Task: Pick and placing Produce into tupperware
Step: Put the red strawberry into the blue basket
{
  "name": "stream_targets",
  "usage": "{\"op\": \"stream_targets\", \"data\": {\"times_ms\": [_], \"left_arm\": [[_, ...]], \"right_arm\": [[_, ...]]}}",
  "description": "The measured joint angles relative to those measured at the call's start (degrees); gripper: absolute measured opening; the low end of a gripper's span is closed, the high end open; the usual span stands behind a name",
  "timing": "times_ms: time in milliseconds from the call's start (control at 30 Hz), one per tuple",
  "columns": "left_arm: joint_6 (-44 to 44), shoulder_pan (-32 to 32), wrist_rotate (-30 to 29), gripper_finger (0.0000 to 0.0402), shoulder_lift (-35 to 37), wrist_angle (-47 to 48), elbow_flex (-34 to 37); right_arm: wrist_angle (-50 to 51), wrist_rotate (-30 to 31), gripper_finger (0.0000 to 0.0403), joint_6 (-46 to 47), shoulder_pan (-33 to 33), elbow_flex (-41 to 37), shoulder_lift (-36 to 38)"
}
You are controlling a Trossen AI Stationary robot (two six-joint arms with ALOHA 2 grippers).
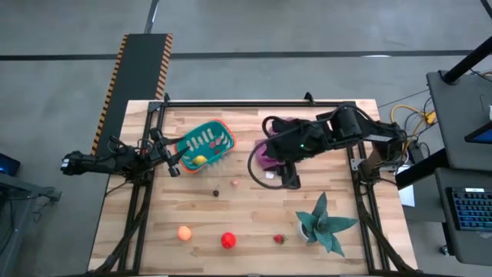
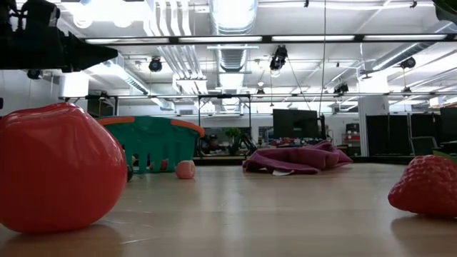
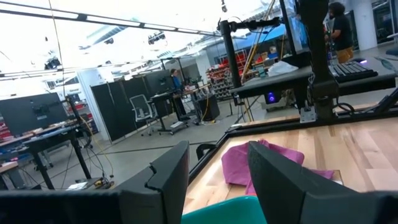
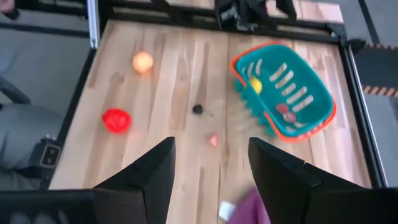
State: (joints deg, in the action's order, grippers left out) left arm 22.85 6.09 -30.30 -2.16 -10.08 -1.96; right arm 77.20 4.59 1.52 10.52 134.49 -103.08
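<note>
Showing strawberry (image 2: 427, 187) close: low view only (overhead: speck); right pincer (image 4: 211, 171) open, empty.

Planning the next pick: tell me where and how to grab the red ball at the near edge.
Take the red ball across its widest middle, coming straight down from above. It is round, sits free on the table, with clear wood on every side, so either pincer's fingers fit around it.
</note>
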Motion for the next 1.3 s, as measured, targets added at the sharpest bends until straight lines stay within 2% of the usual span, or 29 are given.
{"op": "stream_targets", "data": {"times_ms": [400,567,767,1300], "left_arm": [[0.0,0.0,0.0,0.0151,0.0,0.0,0.0],[0.1,0.0,0.0,0.0151,0.0,0.0,0.0],[0.6,0.0,-0.1,0.0151,0.0,0.0,0.0],[-1.7,0.0,-0.2,0.0151,0.0,0.1,0.0]], "right_arm": [[3.2,-0.5,0.0194,8.3,0.3,0.0,-0.5],[2.3,-2.0,0.0194,8.9,1.9,0.0,-1.2],[0.2,-4.9,0.0194,8.8,3.8,0.0,-4.8],[0.1,-6.7,0.0194,16.7,7.9,0.0,-14.3]]}}
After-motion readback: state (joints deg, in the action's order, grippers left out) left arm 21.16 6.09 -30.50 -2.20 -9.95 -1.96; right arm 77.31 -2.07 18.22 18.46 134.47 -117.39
